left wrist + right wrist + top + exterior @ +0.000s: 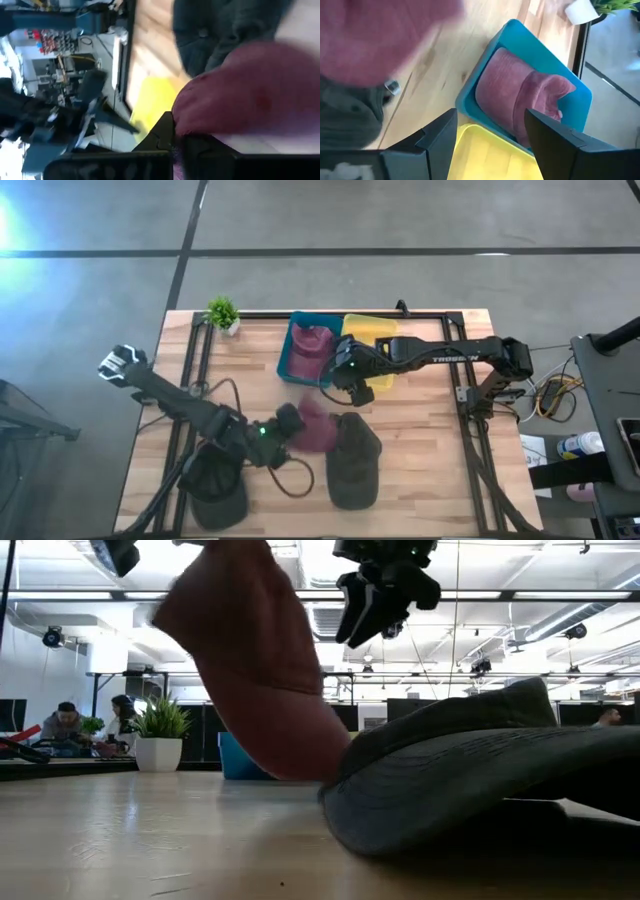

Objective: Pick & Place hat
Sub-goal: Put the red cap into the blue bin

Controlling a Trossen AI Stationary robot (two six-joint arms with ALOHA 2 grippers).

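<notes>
A maroon hat [316,430] [250,670] [250,90] is up off the wooden table near its middle, with my left gripper [290,423] [175,142] shut on it. Just to its right a dark green hat [355,460] [480,770] lies on the table. A second maroon hat [312,345] [520,100] rests inside the blue bin [292,358] [470,95] at the far side. My right gripper [345,377] [385,600] [492,145] hangs open above the table, just in front of the bins, holding nothing. My left gripper pinches the maroon hat at its left edge [182,127] between its two fingers. It comes from the table's left, slanting downward. The hat hangs beside and below the fingers. Its lower end [300,765] reaches down behind the dark green hat, and I cannot tell whether it touches the table.
A yellow bin [372,340] [485,155] stands right of the blue one. Another dark hat [215,485] lies at the near left under my left arm, with a looped cable [290,480] beside it. A small potted plant [222,313] [160,735] stands at the far left.
</notes>
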